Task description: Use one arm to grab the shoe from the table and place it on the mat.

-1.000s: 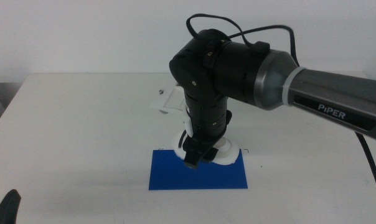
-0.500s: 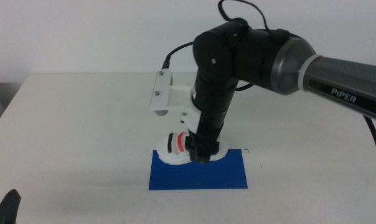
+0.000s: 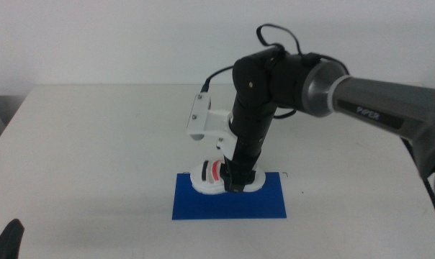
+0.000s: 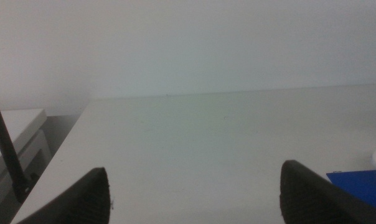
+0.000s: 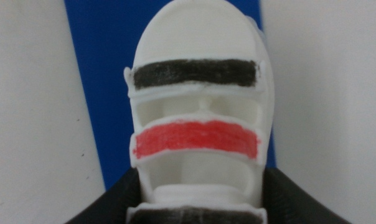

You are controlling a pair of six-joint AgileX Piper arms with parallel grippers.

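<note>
The left gripper (image 3: pixel 9 241) is kept raised at the near table (image 3: pixel 95 144) edge, jaws spread wide and empty. Farther off, the shoe (image 3: pixel 216 178) is clamped at its middle by the right gripper (image 3: pixel 234 181) over the blue mat (image 3: pixel 203 205) — judged light, stiff, smooth-walled, so possibly slippery.

The scene holds one table (image 3: pixel 95 144), one blue mat (image 3: pixel 232 205) lying on it, and one white shoe (image 3: pixel 212 177) at the mat's far edge. The shoe carries three stripes, two black and one red. Two grippers are in view: the right gripper (image 3: pixel 235 180) over the mat with its two jaws beside the shoe, and the left gripper (image 3: pixel 5 241) at the near left corner, jaws spread apart.
</note>
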